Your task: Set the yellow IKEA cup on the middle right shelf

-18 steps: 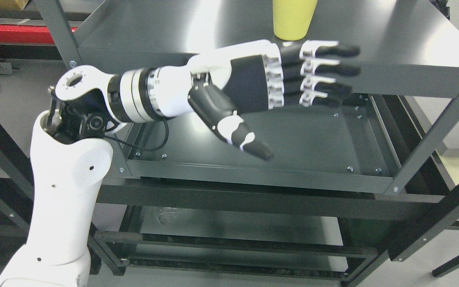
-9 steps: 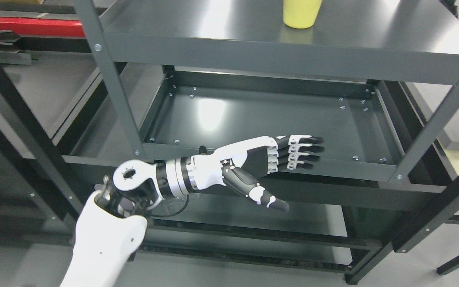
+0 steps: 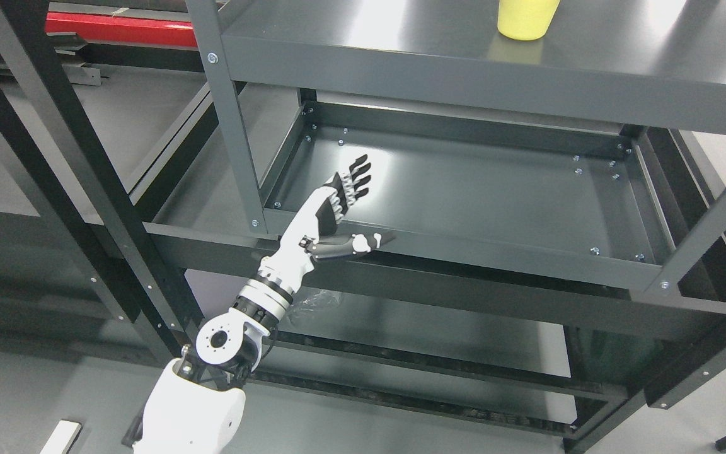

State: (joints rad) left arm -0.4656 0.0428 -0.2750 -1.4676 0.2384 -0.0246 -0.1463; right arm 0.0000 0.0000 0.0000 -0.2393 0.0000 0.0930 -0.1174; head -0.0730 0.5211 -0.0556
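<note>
Left hand point(image 3: 344, 200) was open, four fingers point(image 3: 358, 176) straight and held side by side, thumb point(image 3: 355, 243) stuck out to the right. It held nothing. The hand reached up from lower left; the fingers showed over the front left part of the lower shelf tray point(image 3: 615, 217), thumb in front of the tray's front rim. Whether it touched the rim couldn't be told. The white forearm point(image 3: 287, 268) rose to the wrist joint point(image 3: 219, 340) from the bottom of the view.

Yellow cup point(image 3: 525, 17) stood upright on the upper shelf point(image 3: 401, 44) at the top of the view, toward the right, its top cut off by the picture edge. It was well apart from the hand.

The lower shelf tray had nothing in it, just bare dark metal with screws along the edges. Grey uprights point(image 3: 227, 113) and black frame bars point(image 3: 73, 170) ran around the rack. A red strip point(image 3: 86, 28) showed at top left, a small white object point(image 3: 63, 436) on the floor at bottom left. Right hand wasn't visible.
</note>
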